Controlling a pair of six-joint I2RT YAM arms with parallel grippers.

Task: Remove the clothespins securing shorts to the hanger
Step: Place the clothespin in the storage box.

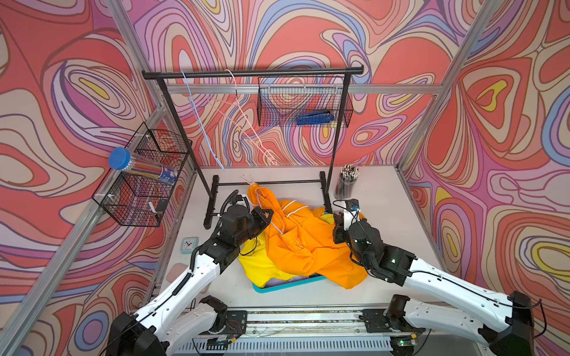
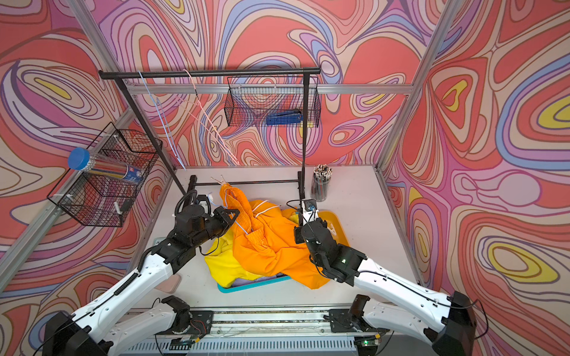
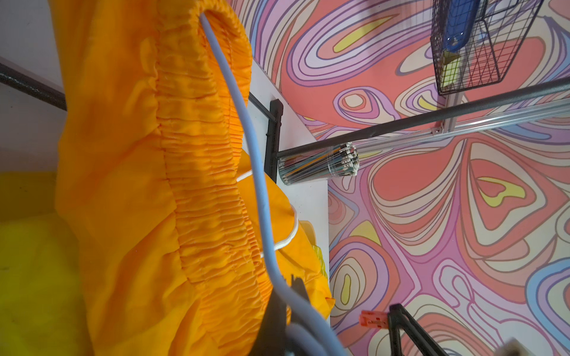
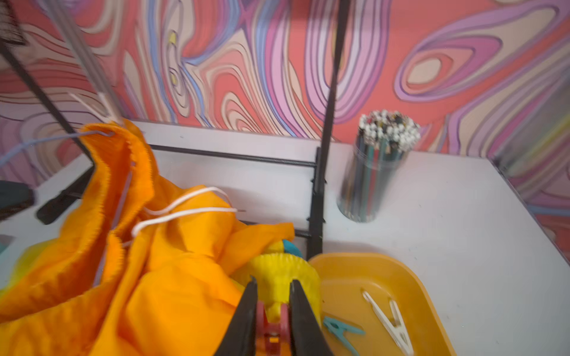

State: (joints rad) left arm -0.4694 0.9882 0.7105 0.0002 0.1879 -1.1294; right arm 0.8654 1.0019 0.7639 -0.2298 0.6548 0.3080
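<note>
1. Swirl-patterned walls ring the white table; in both top views orange shorts lie heaped over yellow shorts.
2. Left wrist: left gripper is clamped on the pale-blue hanger threading the orange waistband; slipping would drop it.
3. Right wrist: right gripper pinches a red clothespin biting yellow fabric; tugging early could drag cloth.

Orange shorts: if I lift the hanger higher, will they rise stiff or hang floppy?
Likely floppy: the orange shorts lie crumpled in folds over the yellow pair. Probably light, since the thin hanger carries the waistband. The trailing drawstring may snag.
</note>
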